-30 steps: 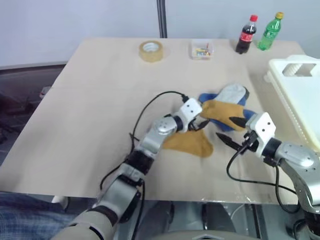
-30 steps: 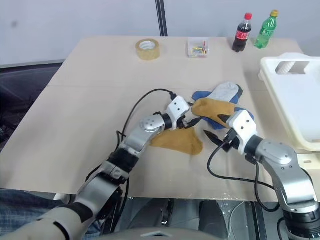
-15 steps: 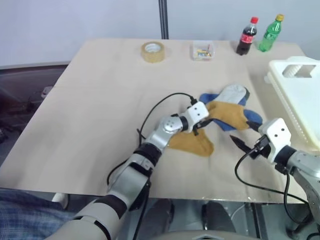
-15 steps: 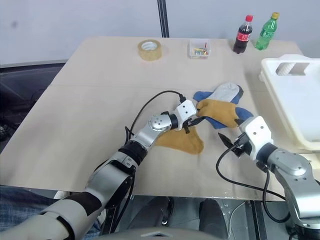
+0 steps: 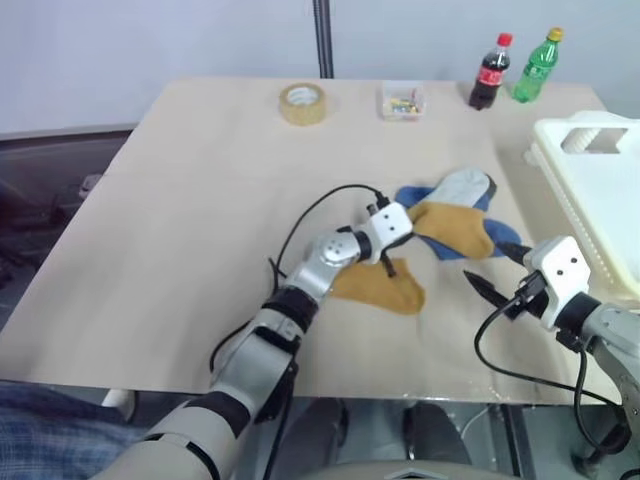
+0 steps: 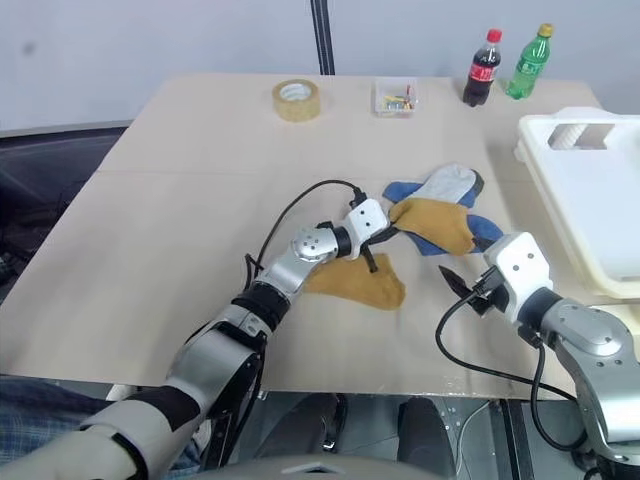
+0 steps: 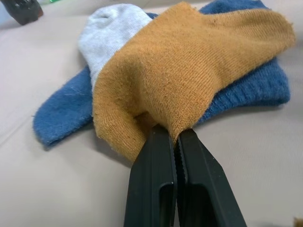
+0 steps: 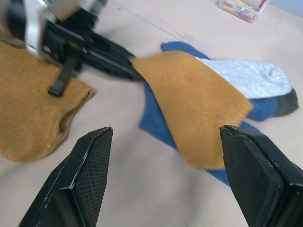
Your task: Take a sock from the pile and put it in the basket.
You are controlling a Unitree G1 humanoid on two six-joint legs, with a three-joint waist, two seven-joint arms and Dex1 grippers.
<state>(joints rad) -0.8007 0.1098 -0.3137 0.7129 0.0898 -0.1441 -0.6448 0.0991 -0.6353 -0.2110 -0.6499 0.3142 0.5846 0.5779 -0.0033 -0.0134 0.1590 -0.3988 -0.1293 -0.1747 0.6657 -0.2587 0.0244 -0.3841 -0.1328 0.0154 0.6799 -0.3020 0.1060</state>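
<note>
The pile lies right of the table's middle: a mustard-yellow sock on top of a blue sock and a light grey sock. My left gripper is shut on the near edge of that mustard sock, at the pile's left side. A second mustard sock lies flat under my left wrist. To the right of the pile, my right gripper is open and holds nothing. The white basket stands at the table's right edge.
Along the table's far edge stand a tape roll, a small clear box, a cola bottle and a green bottle. A black cable loops from my left wrist over the table.
My left gripper has shut on the edge of the top mustard sock. My right gripper has drawn away from the pile to the right, still open.
</note>
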